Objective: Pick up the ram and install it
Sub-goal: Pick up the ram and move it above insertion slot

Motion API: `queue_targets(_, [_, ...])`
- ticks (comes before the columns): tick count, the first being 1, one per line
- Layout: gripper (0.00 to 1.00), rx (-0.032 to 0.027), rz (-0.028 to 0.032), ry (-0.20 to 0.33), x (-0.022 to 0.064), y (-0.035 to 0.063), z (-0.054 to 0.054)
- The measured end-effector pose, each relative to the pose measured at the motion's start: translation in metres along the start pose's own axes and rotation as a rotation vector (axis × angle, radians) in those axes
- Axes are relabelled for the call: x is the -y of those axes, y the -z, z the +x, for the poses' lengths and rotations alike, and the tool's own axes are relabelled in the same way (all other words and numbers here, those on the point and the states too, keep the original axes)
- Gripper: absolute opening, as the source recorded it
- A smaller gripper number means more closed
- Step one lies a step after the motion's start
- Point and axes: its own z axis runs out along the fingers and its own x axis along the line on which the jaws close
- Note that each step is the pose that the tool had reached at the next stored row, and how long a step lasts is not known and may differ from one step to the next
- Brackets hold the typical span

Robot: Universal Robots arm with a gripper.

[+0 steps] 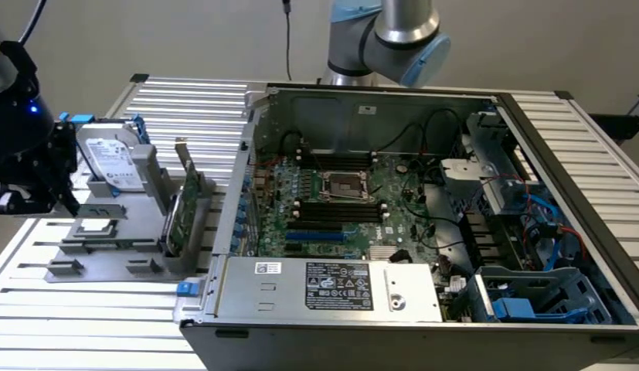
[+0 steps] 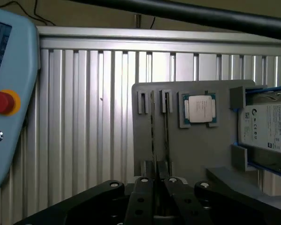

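The ram (image 2: 154, 136) is held on edge in my gripper, clear above the grey parts holder (image 2: 192, 150), so I see it as a thin dark line. My gripper (image 2: 158, 185) is over its near end, fingers (image 2: 143, 192) pressed in from both sides with only the stick between them. In the exterior view my gripper (image 1: 35, 197) hangs over the holder (image 1: 103, 255) at that view's left. The open computer case (image 1: 247, 154) lies to the right, and the black memory slots (image 1: 340, 209) on its motherboard are exposed.
On the holder sit a processor chip (image 2: 198, 108), a silver hard drive (image 1: 111, 158) with blue rails and a green expansion card (image 1: 185, 205). A teach pendant (image 2: 9, 93) with a red button lies on the slatted aluminium table (image 2: 98, 117).
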Motion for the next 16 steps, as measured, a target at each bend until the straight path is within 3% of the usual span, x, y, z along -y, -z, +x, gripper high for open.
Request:
queue_targets(11, [0.15,0.0002,-0.0366,-0.002,0.0375,0.0256,-0.001])
queue_targets(16, [0.15,-0.0009,-0.0459,-0.002,0.0560,0.0362,-0.002])
